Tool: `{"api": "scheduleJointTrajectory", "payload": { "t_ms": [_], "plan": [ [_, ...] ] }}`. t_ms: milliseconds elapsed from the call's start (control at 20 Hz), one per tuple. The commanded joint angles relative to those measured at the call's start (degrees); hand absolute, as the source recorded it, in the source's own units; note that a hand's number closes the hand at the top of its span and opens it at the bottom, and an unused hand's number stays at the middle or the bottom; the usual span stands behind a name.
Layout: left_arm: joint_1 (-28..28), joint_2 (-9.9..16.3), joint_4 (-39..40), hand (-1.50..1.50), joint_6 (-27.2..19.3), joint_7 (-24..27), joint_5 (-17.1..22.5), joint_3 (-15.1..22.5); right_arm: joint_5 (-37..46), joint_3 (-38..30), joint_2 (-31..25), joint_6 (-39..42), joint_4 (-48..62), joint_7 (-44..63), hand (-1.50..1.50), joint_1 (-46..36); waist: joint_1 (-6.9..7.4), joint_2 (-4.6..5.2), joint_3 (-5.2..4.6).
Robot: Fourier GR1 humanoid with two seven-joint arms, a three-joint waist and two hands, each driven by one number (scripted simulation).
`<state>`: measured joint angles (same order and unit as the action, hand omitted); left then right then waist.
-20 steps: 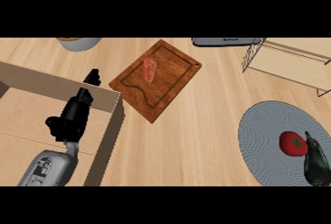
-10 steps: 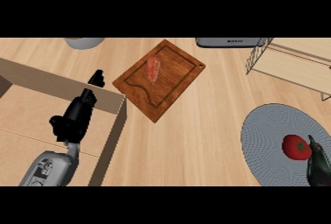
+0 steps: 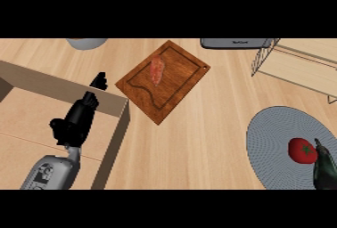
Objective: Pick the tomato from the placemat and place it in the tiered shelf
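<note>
A red tomato [image 3: 302,150] with a green stem lies on the round grey placemat [image 3: 280,142] at the lower right. A dark eggplant [image 3: 324,167] shows only partly at the right edge, its stem reaching up beside the tomato's right side and touching or nearly touching it. The wire tiered shelf [image 3: 299,62] with light wooden boards stands at the upper right. My left hand [image 3: 77,120] rests open at the left, fingers pointing up, over an open cardboard box.
A wooden cutting board [image 3: 164,82] with a piece of raw meat [image 3: 157,71] lies in the upper middle. A grey appliance [image 3: 236,42] sits at the top edge, and a grey bowl [image 3: 85,42] at the top left. A wall of the cardboard box runs down the left.
The view has shifted, so the tomato and placemat sit lower and further right. The eggplant has slid toward the right edge and stays beside the tomato. The left hand is unchanged.
</note>
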<state>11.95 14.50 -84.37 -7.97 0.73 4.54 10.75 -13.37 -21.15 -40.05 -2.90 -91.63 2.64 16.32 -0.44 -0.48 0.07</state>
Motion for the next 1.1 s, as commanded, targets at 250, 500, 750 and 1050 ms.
{"api": "scheduleJointTrajectory", "payload": {
  "t_ms": [250,500,750,1050],
  "plan": [
    [-0.7,0.6,1.6,0.00,0.2,-3.7,-1.1,-0.1,6.8,6.1,-12.9,7.3,-15.2,21.5,-1.50,5.2,-0.17,0.41,-0.25],
    [-2.0,-1.3,3.1,0.00,0.5,0.1,-2.0,0.0,6.4,7.3,-15.6,9.3,-21.8,35.6,-1.50,0.7,0.20,0.49,-0.18],
    [-0.7,-2.0,6.0,0.00,1.3,0.9,-3.5,-0.4,10.6,9.5,-10.1,8.3,-25.4,39.2,-1.50,-0.5,0.01,0.51,-0.10],
    [-3.4,-2.7,2.6,0.00,0.5,-0.2,-4.3,0.1,16.8,11.7,-6.7,8.5,-26.2,41.5,-1.50,-3.0,0.32,0.48,-0.08]
  ]
}}
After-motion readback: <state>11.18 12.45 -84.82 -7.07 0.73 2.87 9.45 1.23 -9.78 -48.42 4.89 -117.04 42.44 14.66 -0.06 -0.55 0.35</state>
